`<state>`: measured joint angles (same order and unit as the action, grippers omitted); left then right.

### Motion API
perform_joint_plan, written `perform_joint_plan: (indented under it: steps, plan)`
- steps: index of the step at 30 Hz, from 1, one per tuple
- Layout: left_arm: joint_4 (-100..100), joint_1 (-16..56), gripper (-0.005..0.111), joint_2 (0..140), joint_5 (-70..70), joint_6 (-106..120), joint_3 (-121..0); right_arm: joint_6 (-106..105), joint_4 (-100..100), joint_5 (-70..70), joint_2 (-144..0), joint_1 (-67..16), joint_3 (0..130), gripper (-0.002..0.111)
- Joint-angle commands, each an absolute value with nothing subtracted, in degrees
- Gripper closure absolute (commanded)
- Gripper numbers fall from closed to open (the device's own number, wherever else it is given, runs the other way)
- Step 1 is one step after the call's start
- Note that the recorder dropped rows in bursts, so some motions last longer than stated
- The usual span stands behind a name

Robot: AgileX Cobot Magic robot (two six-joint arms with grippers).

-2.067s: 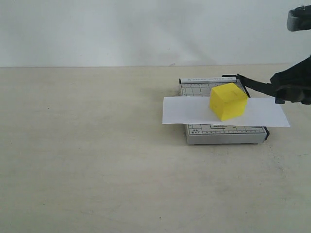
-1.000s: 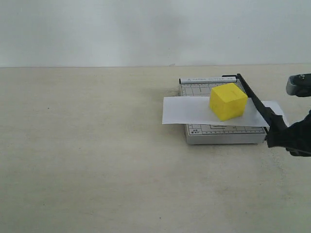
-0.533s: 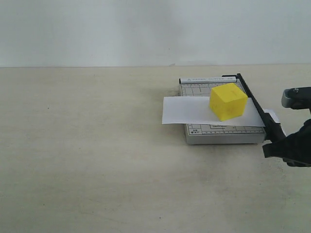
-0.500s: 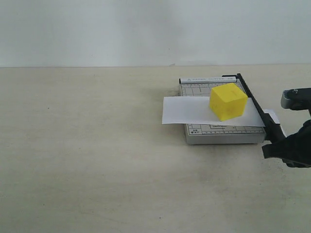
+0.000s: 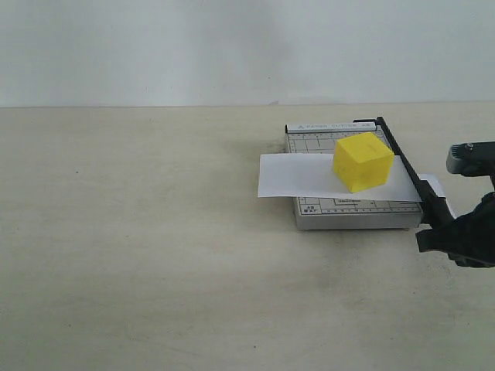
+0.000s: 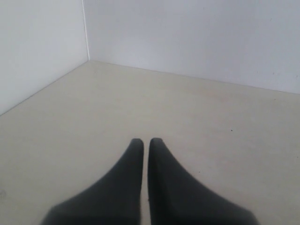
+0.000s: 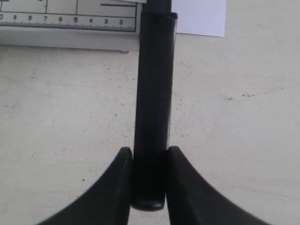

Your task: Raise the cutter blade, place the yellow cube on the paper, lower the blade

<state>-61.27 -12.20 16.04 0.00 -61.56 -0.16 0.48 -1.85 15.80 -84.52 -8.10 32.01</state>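
cutter blade (image 5: 407, 165) runs along base's (image 5: 352, 215) right edge, handle toward exterior camera, probably fully down. right gripper (image 7: 150, 153) clamps its handle; left gripper (image 6: 146, 142) closed, empty.

Right hand (image 7: 149, 157) clamped on the cutter blade (image 7: 154, 84) handle; left hand (image 6: 146, 143) closed, empty.
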Motion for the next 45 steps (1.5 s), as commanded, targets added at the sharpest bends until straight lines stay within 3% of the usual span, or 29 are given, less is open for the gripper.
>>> perform_joint_plan:
  steps: [1,4,8,14,17,19,21,22,27,31,45]
  plan:
    - [-53.64,-11.93,0.102,15.69,0.45,-54.75,0.00,0.00,-3.70,20.38,-86.37,-9.16,30.89,0.073]
    - [-50.00,-11.93,0.102,15.69,0.56,-51.57,0.00,1.44,-3.70,24.32,-85.98,-9.16,32.04,0.061]
    - [-45.55,-11.93,0.102,15.69,0.56,-47.00,0.00,2.40,-3.57,34.53,-81.84,-9.16,34.00,0.061]
    - [-33.69,-11.93,0.102,15.69,1.89,-34.75,0.00,6.47,-4.10,43.57,-63.84,-9.16,33.34,0.061]
    - [-27.60,-11.93,0.102,15.69,2.02,-29.02,0.00,7.15,-6.55,40.25,-50.46,-9.16,29.60,0.069]
    - [-22.68,-11.93,0.102,15.69,2.02,-24.85,0.00,7.01,-6.85,35.64,-41.37,-9.16,25.48,0.084]
    - [-17.48,-11.93,0.102,15.69,2.02,-19.15,0.00,6.89,-6.90,29.31,-30.86,-9.16,20.78,0.105]
    - [-13.99,-11.93,0.102,15.69,2.13,-15.36,0.00,7.17,-7.17,26.67,-25.85,-9.16,18.95,0.108]
    - [-2.02,-11.93,0.102,15.69,3.06,-2.80,0.00,7.39,-7.16,12.20,-7.92,-9.16,11.07,0.108]
    - [1.56,-11.93,0.102,15.69,3.39,0.90,0.00,7.39,-6.88,12.76,-0.77,-9.16,9.31,0.108]
    - [1.73,-11.93,0.102,15.69,3.30,1.01,0.00,5.68,1.72,18.89,0.00,-9.16,9.32,0.108]
